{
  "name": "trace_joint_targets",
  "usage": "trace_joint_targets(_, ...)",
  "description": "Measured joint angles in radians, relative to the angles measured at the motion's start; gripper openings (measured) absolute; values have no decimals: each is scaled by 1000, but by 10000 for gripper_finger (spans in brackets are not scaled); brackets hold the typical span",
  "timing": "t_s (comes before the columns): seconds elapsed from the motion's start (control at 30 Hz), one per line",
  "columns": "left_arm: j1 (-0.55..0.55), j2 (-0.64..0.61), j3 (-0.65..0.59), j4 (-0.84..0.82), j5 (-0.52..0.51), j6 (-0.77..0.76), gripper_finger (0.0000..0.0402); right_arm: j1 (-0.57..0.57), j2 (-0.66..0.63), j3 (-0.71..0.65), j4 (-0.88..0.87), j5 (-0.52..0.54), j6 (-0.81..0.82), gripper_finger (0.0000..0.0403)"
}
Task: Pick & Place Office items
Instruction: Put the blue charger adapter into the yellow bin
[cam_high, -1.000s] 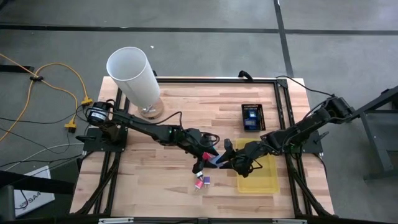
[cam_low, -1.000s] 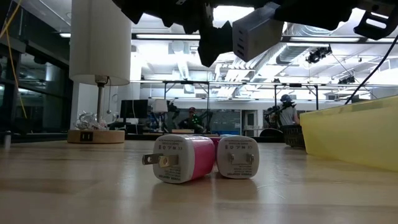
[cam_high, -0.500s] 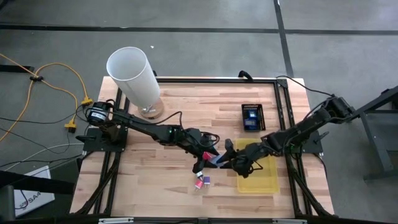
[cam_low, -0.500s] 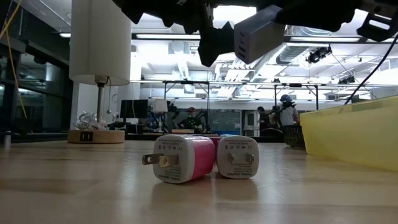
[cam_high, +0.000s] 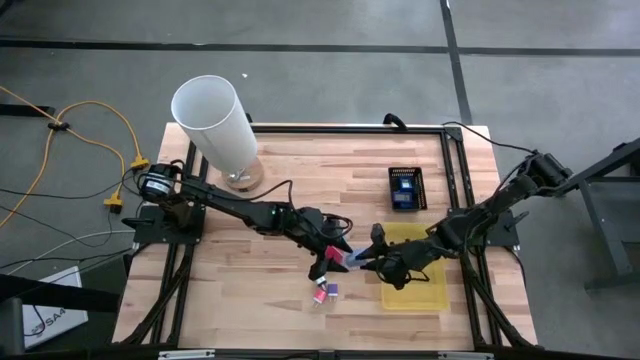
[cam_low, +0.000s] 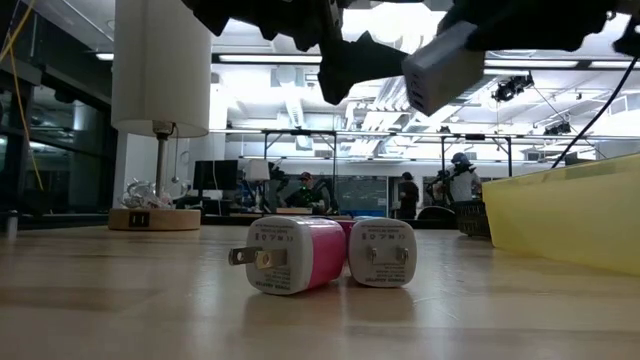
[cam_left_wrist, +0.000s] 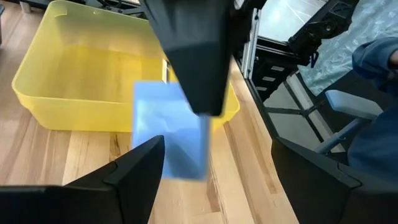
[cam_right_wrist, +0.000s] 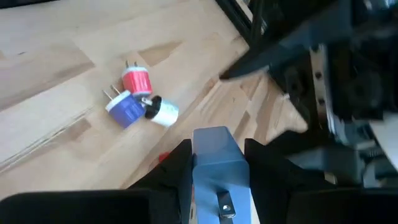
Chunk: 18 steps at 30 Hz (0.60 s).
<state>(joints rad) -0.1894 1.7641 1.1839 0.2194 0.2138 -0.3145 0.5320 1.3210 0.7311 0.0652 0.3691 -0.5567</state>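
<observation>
A blue block (cam_right_wrist: 217, 163), one of the office items, hangs above the table with my right gripper (cam_high: 364, 262) shut on it, just left of the yellow tray (cam_high: 418, 285). My left gripper (cam_high: 338, 256) stands open right beside it; its fingers (cam_left_wrist: 127, 177) flank the block (cam_left_wrist: 169, 134) without touching. On the wood below lie a red plug piece (cam_right_wrist: 137, 81), a blue one (cam_right_wrist: 126, 109) and a white one (cam_right_wrist: 164, 112), touching each other. In the low view a pink piece (cam_low: 297, 256) and a white piece (cam_low: 383, 252) lie on their sides. My right gripper pinches the blue block's two opposite side faces (cam_right_wrist: 198, 167) between its two fingers (cam_right_wrist: 177, 168). The fingers come from the table's right, slanting down. The block is lifted clear of the table and tilted, as the low view shows (cam_low: 445, 66).
A tall white cylinder on a round base (cam_high: 215, 122) stands at the far left. A small black basket (cam_high: 406, 188) sits at the far right. Bare wood lies between the cylinder and the loose pieces (cam_high: 325, 292).
My right gripper has carried the blue block a little toward the table's right, away from my left gripper and toward the tray, and has rolled, so the block now hangs more tilted. My left gripper has stayed open and still.
</observation>
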Motion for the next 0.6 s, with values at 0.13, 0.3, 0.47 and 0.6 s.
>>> trace_joint_targets(0.13, -4, 0, 0, 2, -4, 1, 287, 40, -52, 0, -79, 84, 87, 113)
trace_joint_targets(0.3, -4, -1, 0, -2, -4, 1, 287, 97, -115, 0, -162, 189, 194, 113)
trace_joint_targets(0.47, -4, -1, 0, -2, -4, 1, 287, 148, -151, 1, -295, 274, 353, 113)
trace_joint_targets(0.6, -4, -1, 0, -2, -4, 1, 287, 176, -154, 2, -427, 312, 518, 114)
